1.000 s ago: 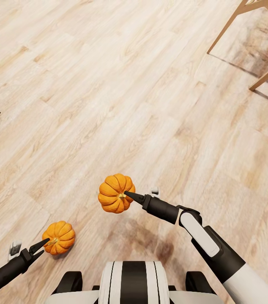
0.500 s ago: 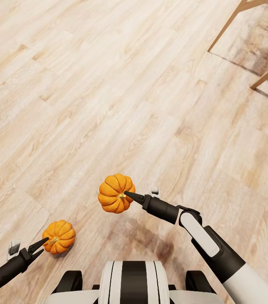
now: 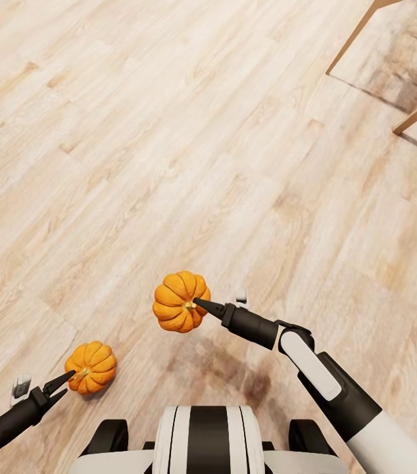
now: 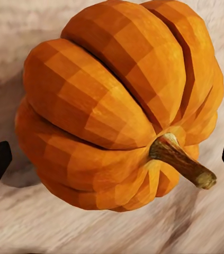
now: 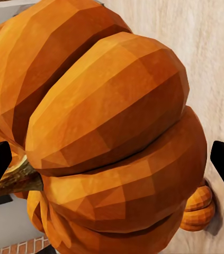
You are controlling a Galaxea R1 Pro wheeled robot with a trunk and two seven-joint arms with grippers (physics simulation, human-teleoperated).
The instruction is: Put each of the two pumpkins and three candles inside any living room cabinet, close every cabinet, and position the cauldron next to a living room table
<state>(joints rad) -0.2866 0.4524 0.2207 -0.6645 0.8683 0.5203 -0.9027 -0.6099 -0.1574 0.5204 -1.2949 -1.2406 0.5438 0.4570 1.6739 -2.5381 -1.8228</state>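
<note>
Fingers of right gripper (image 3: 198,303) clamped on one round ribbed orange pumpkin (image 3: 179,301), left gripper (image 3: 64,380) open at second pumpkin (image 3: 91,367). Best carried level, smoothly toward cabinet.

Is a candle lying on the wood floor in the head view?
No, the wood floor there carries no candle; I see two pumpkins at the grippers.
</note>
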